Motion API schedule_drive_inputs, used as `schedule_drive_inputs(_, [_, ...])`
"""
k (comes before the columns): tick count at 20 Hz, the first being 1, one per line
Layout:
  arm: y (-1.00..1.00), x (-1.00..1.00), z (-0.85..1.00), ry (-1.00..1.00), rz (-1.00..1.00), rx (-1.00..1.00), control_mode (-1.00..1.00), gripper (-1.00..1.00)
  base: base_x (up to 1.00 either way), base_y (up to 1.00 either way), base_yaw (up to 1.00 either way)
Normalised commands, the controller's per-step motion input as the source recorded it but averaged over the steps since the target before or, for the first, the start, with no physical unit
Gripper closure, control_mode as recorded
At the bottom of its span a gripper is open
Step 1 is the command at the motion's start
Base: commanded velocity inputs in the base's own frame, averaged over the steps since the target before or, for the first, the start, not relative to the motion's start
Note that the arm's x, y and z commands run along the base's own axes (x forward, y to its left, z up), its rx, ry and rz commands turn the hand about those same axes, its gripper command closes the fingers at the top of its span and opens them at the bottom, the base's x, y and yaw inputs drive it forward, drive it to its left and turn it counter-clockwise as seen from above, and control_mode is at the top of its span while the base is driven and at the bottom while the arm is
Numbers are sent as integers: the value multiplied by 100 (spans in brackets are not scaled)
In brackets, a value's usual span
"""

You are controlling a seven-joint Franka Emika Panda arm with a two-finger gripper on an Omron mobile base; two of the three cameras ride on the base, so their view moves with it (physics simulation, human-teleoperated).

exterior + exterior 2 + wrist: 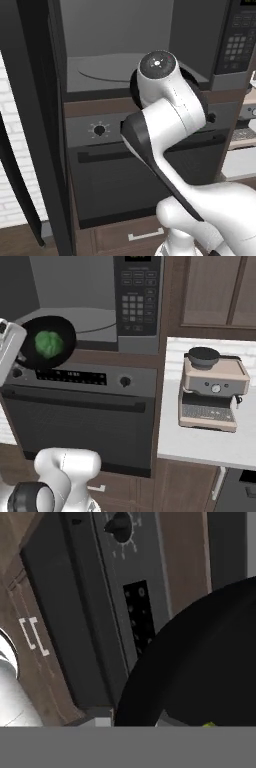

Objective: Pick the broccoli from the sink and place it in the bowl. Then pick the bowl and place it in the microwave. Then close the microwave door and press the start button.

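The glossy black bowl hangs in the air just in front of the microwave's open cavity, above the oven's control strip. The bright green broccoli lies inside it. My gripper comes in from the left edge and is shut on the bowl's near rim. In the left base view my own wrist covers most of the bowl, level with the grey turntable. In the hand view the bowl is a big black curve at the right. The microwave door stands swung open at the left. The sink is out of view.
The keypad panel sits right of the cavity. Below is an oven with knobs and a long bar handle. A coffee machine stands on a white counter to the right, under brown wall cabinets.
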Motion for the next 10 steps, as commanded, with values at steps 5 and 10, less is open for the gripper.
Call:
schedule_drive_inputs(5, [-10, 63, 34, 0, 25, -17, -100, 100, 0, 0, 0])
schedule_drive_inputs(10, [0, 90, 26, 2, 21, -13, -100, 100, 0, 0, 0])
